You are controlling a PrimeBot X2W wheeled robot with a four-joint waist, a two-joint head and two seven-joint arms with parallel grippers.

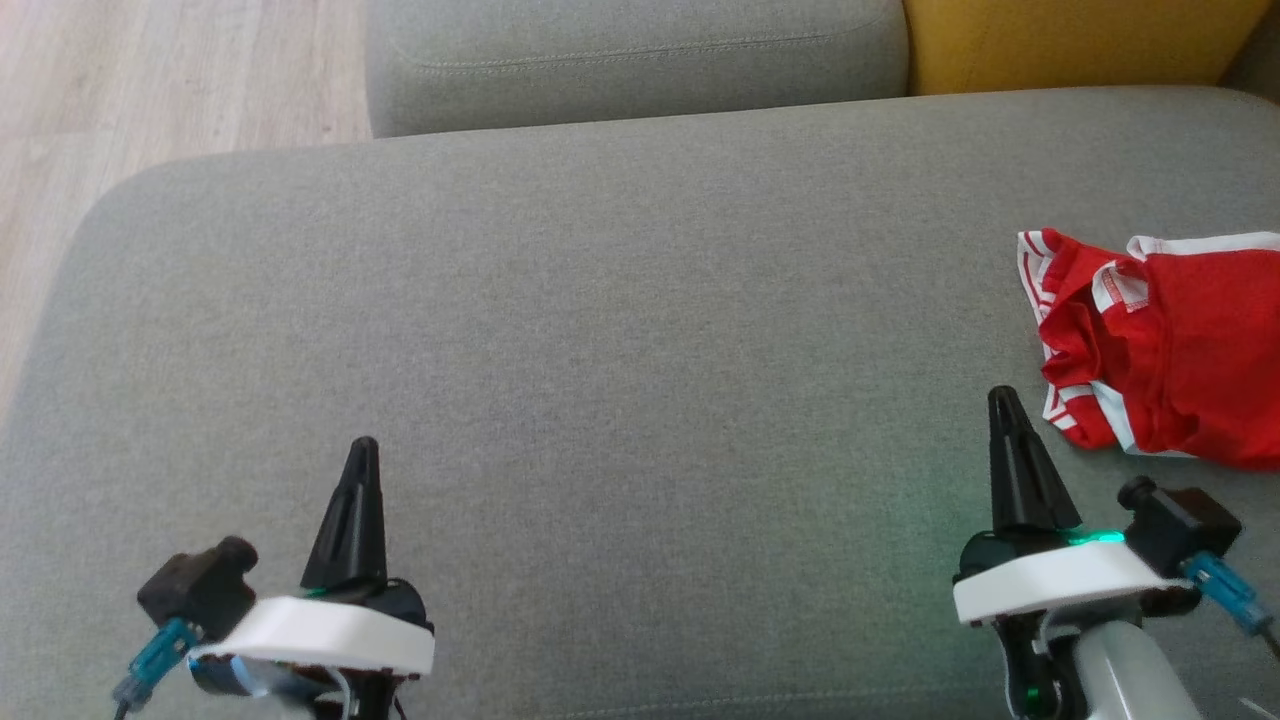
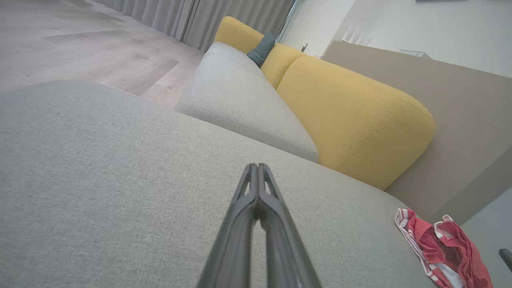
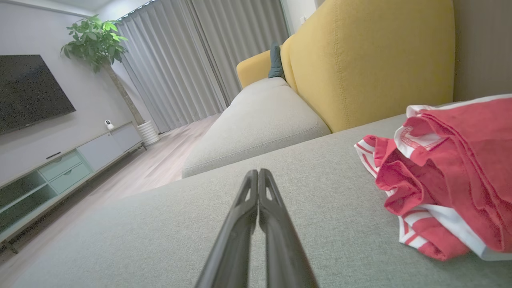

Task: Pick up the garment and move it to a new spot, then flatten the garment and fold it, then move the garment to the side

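There is 1 garment [image 1: 1170, 350], red with white trim. There are 2 grippers, the left gripper [image 1: 363, 446] and the right gripper [image 1: 1002, 396]. Each has 2 dark fingers, 4 in all. Beside each gripper sits 1 blue plug, 2 in all: the left plug [image 1: 160, 655] and the right plug [image 1: 1225, 590].

There are 2 grey seat cushions, the near cushion [image 1: 600, 350] and the far cushion [image 1: 640, 60]. At least 2 yellow back cushions show, the big one [image 3: 360, 60] and the far one [image 3: 254, 68], with 1 teal pillow [image 3: 275, 60] between them.

The room holds 1 television [image 3: 28, 92], 1 potted plant [image 3: 94, 40] and 1 low cabinet [image 3: 60, 168]. On the cabinet stands 1 small white device [image 3: 107, 124].
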